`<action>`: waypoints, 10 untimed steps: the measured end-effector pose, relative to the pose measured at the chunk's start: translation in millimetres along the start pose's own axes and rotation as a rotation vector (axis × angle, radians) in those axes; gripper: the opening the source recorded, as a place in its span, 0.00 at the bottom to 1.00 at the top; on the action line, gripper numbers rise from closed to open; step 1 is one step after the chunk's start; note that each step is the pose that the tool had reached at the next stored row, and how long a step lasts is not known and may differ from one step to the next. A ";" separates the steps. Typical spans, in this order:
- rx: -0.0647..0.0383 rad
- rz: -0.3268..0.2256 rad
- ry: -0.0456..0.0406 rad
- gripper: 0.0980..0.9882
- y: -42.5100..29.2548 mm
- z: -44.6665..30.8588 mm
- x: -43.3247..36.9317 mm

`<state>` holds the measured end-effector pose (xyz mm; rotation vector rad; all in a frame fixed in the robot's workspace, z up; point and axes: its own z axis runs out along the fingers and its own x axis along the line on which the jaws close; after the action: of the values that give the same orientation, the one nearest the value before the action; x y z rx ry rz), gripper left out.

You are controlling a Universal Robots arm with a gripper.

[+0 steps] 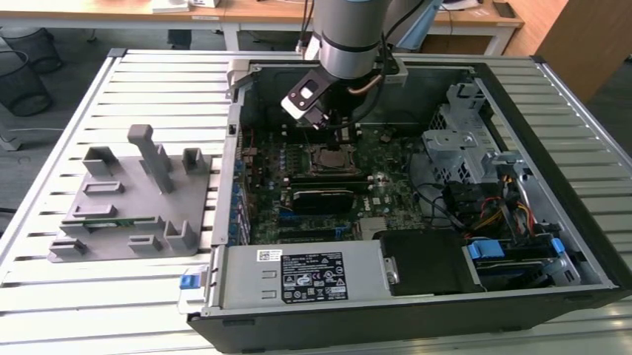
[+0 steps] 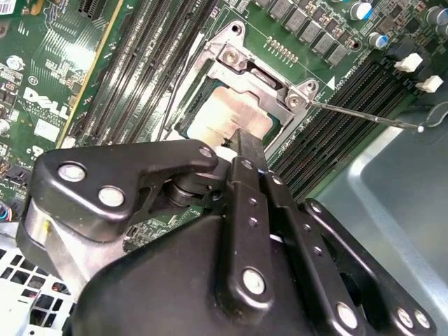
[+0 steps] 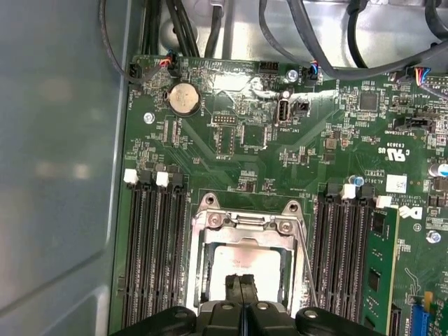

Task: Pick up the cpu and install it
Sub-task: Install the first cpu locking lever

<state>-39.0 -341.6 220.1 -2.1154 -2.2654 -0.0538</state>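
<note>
One slatted metal table (image 1: 148, 81) is recorded in the exterior view. It carries an open computer case (image 1: 395, 329) and, toward the exterior view's left, a grey moulded fixture (image 1: 103, 229). The arm (image 1: 351, 29) is positioned over the case and directed down at the motherboard (image 1: 395, 159). In the first wrist view, banks of black memory slots (image 3: 150, 245) are noted on either side of the metal socket frame (image 3: 245, 222). The cpu (image 3: 262, 262) is found seated in the socket, and its silver top is visible through the frame's opening in both wrist views. The gripper (image 3: 241, 283) is placed directly over the cpu. Its fingers are pressed together, nothing is seen between them, and the tips are at the chip's top surface. Whether contact is made cannot be determined. A thin retention lever (image 2: 364, 116) is observed beside the frame.
</note>
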 end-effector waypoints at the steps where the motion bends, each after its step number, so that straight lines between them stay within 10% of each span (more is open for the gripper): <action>1: 0.000 0.000 0.0000 0.01 0.1 0.0 0.0; 10: 0.000 0.000 -0.0001 0.01 0.4 -4.8 0.2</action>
<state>-38.5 -341.6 224.9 -2.1152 -2.2657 -0.0537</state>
